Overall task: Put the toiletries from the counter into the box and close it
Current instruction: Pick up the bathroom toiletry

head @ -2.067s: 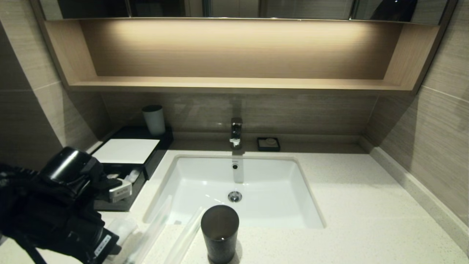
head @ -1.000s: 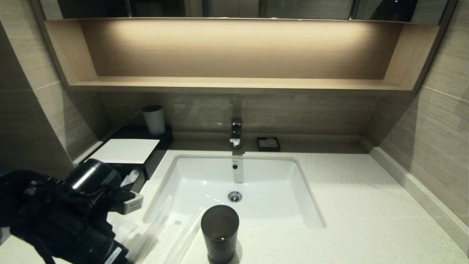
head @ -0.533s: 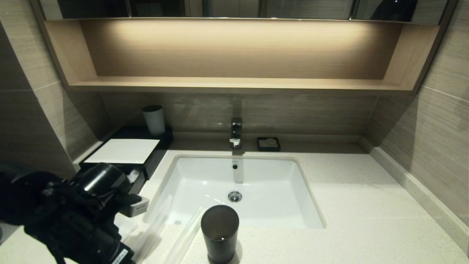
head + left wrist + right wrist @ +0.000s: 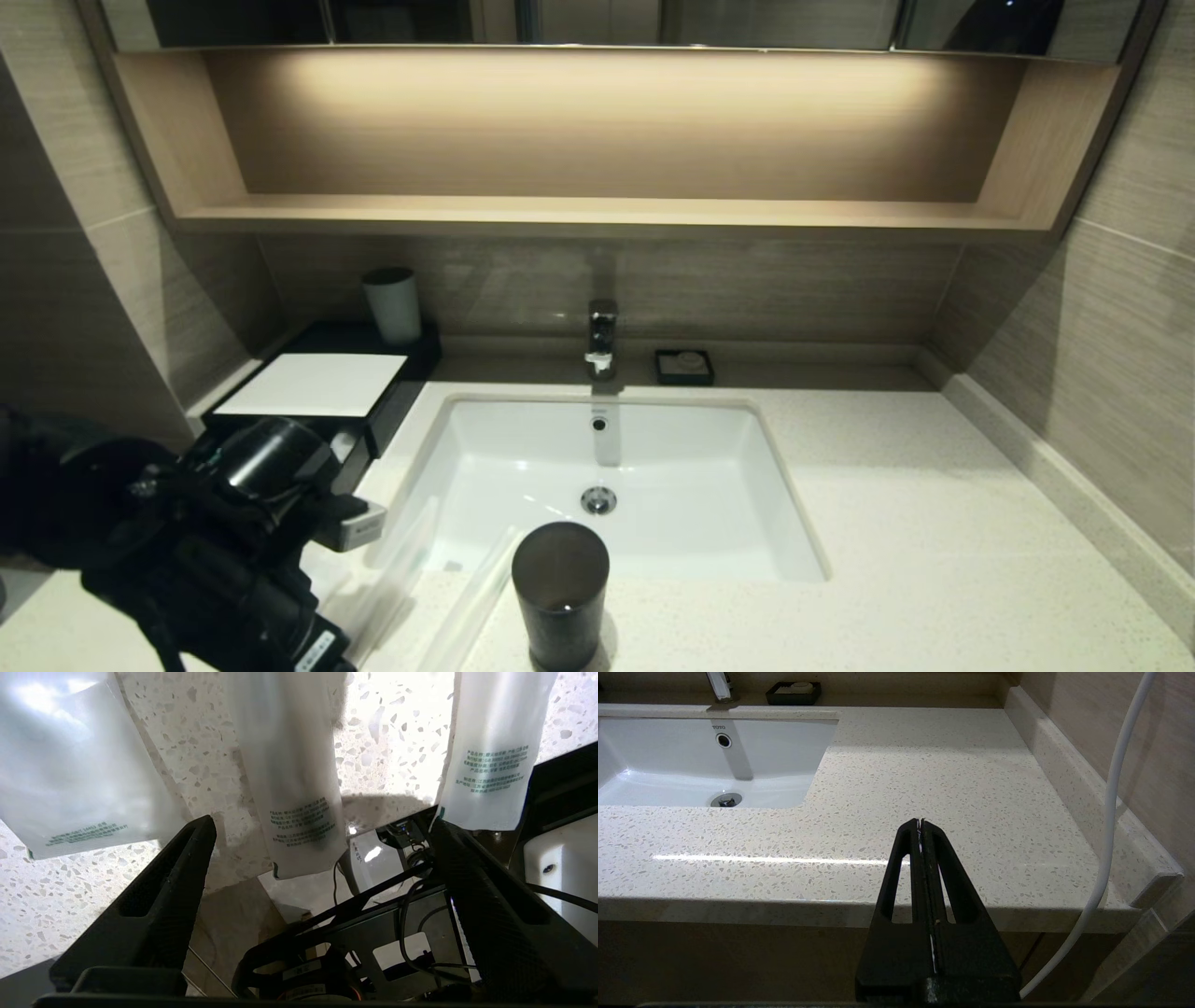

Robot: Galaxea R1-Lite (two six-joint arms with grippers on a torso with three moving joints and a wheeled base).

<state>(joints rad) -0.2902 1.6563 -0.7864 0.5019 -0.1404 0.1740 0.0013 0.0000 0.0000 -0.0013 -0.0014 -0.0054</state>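
Toiletries: translucent white packets, green print

Beige tiled walls, lit wooden shelf above

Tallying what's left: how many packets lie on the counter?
3 near the open left gripper: wide sachet, slender packet, second slender packet; the arm may hide more.
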